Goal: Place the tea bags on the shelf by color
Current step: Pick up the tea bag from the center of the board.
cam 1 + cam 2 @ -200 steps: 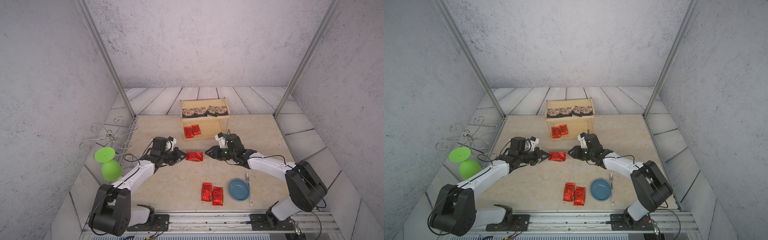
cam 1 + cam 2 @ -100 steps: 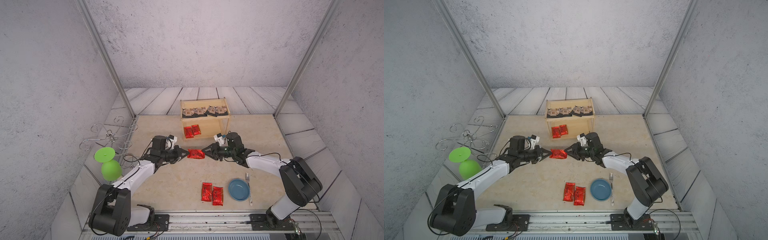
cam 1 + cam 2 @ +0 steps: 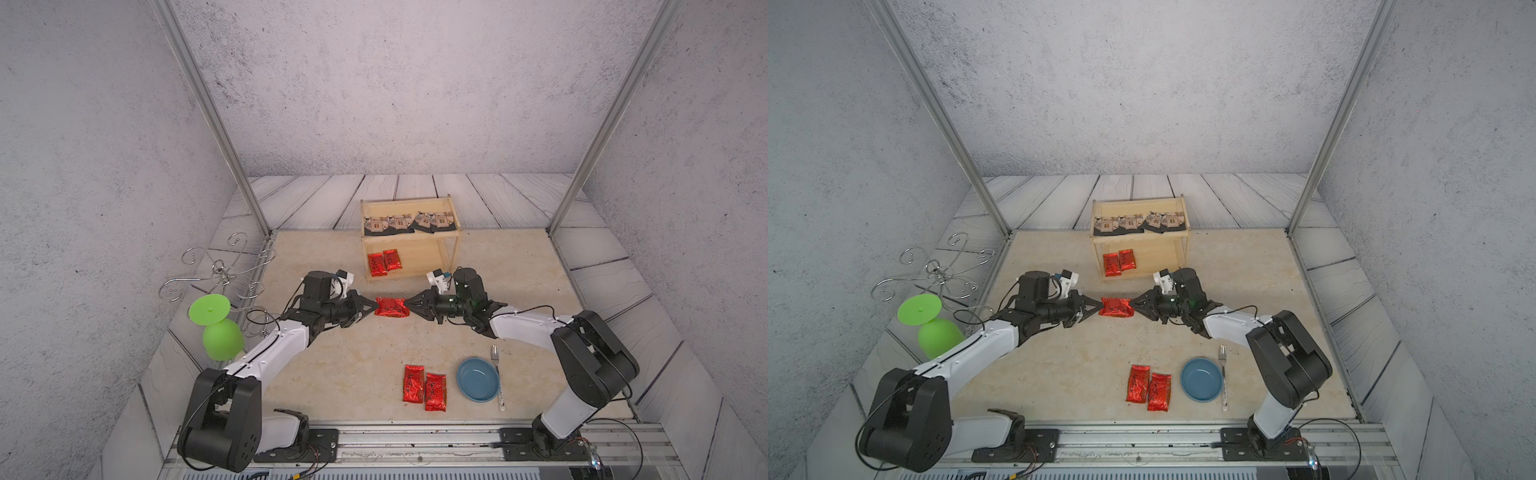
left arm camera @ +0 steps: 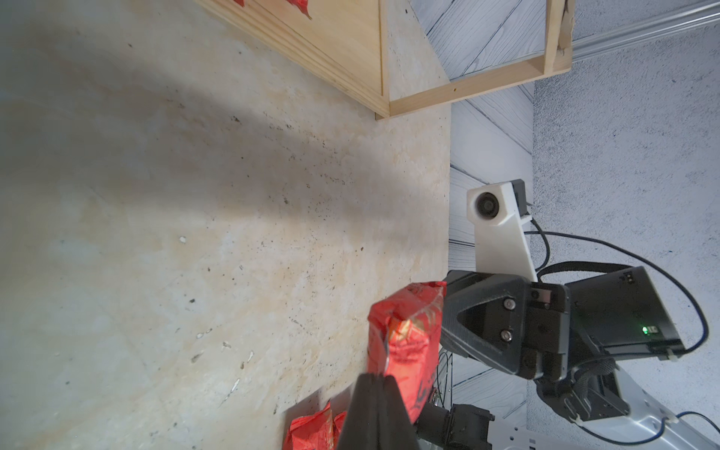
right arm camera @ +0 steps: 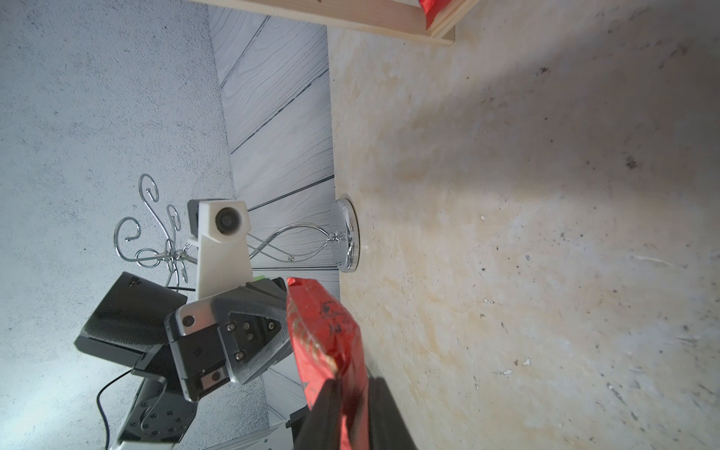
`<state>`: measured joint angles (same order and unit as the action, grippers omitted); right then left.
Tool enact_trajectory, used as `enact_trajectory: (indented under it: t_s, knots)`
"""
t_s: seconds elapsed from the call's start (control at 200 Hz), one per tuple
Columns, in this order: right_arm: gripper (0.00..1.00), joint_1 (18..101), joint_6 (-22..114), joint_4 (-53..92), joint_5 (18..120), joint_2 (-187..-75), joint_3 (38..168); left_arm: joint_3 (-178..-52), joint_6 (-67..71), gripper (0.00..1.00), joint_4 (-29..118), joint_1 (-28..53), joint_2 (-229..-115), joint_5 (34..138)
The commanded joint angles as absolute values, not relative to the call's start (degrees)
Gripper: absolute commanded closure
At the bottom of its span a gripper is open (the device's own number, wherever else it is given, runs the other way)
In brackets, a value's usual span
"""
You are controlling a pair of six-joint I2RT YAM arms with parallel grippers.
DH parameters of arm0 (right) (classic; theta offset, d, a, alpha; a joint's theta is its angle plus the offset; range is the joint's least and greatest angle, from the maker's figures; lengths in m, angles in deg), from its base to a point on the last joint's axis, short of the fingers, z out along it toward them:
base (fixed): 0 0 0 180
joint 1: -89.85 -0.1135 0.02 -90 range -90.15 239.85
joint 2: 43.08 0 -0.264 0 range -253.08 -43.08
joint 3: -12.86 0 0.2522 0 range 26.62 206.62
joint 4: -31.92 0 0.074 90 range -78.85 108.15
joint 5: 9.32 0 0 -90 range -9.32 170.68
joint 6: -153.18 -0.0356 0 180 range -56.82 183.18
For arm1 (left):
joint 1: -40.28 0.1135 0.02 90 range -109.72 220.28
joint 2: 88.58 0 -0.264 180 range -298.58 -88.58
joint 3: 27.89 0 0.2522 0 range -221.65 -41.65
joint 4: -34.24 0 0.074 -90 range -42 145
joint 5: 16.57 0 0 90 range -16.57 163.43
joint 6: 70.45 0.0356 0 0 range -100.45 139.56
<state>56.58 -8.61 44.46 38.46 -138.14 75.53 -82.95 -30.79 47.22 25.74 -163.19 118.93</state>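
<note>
Right hand point(image 3: 410, 310) is closing onto the red tea bag point(image 3: 390, 307), pinched by left hand point(image 3: 372, 309).

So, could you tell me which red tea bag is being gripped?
The red tea bag at mid-table, pinched at one end by the left gripper, with the right gripper closing around the other end; one pair lies beside the blue bowl, another on the shelf.
</note>
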Motion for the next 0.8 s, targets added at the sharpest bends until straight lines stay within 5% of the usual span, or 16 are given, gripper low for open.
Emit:
enact_trajectory:
  t_s: [0.0,0.41,0.796]
  knots:
    - [0.82,56.7,-9.5,47.9,36.5,-137.9,74.8,-82.3,-31.9,1.0,44.6,26.5,-162.5,120.0]
    - [0.85,57.1,-9.5,48.9,35.8,-138.2,74.6,-81.6,-32.6,1.0,43.8,27.0,-162.3,120.4]
    - [1.0,58.0,-10.1,49.2,36.0,-137.4,73.7,-81.2,-32.9,1.0,43.4,27.2,-161.9,120.5]
